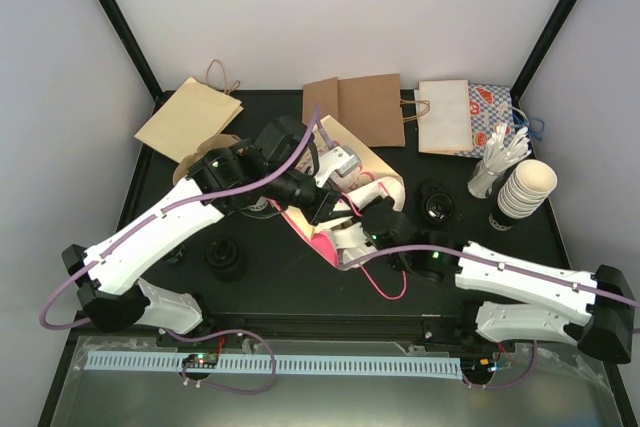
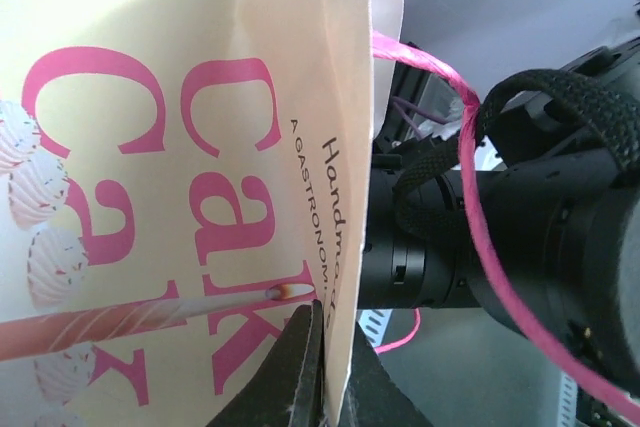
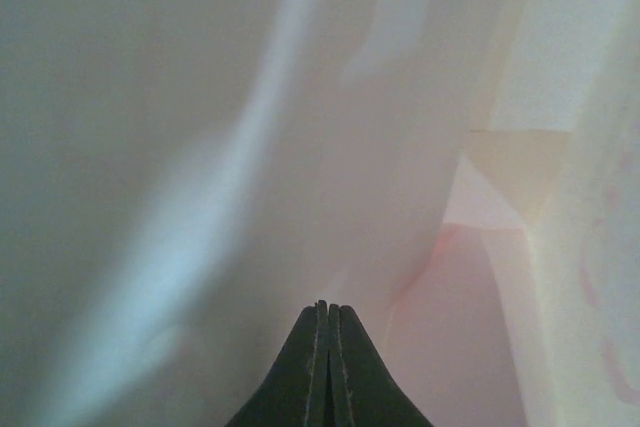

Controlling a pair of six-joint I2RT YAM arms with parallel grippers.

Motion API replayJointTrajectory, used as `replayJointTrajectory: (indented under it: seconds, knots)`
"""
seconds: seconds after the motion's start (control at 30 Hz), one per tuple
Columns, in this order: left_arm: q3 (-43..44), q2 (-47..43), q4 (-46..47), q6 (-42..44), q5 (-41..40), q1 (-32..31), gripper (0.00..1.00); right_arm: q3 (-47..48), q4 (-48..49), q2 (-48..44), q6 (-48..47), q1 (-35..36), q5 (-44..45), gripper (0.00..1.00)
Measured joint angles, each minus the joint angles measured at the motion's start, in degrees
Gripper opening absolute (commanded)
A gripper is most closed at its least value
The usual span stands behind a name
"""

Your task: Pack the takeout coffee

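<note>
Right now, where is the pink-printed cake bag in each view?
Top external: cake bag at centre frame, where both arms meet.
Left wrist: fills the left half, edge pinched by the left gripper.
Right wrist: its pale inner wall fills the frame.
Shared landmark: the pink cord handle, seen from top and left wrist.

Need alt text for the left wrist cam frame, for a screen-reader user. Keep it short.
The left gripper pinches the edge of a cream paper bag printed with large pink "Cake" lettering, which fills the left of the frame. A pink cord handle loops from the bag across a black robot arm on the right.
</note>
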Motion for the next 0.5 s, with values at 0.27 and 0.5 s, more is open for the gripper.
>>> replayJointTrajectory:
  seconds: [0.27,0.5]
  knots:
    - [-0.50,-0.24,2.67,-1.14,3.96,0.66,0.02,-4.28,4.42,-6.38,-2.32,0.09,0.26,0.01]
    - [-0.85,0.28,3.32,-2.23,5.88,0.94,0.02,-0.15,-2.16,-3.17,-0.31,0.09,-2.21,0.01]
